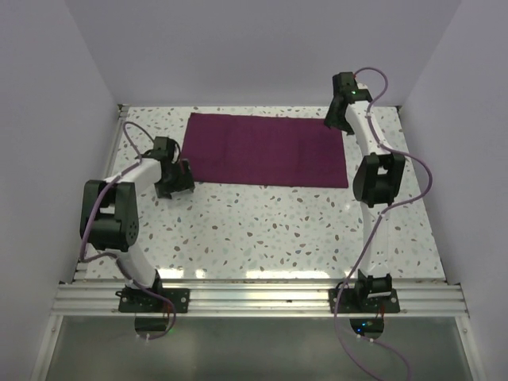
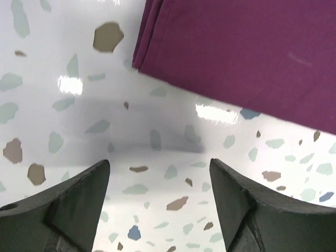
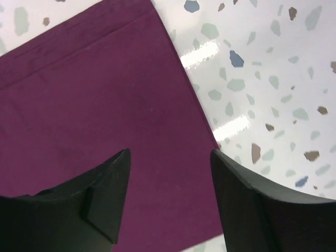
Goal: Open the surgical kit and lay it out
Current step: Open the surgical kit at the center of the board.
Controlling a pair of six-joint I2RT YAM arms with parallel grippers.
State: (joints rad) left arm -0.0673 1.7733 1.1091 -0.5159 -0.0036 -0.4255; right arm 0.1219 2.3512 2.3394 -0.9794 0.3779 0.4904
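unfolding is judged the step in hand: the dark purple cloth wrap is laid flat at the far side of the table, the left gripper and right gripper are held apart and empty at its corners, and a layered edge must next be pinched and drawn back.

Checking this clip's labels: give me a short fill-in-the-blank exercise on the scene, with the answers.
1. The dark purple cloth lies ___ on the speckled table.
2. The left gripper hangs over bare table, its jaws ___ and holding nothing.
3. The right gripper is at the cloth's far ___ corner.
Answers: flat; open; right.
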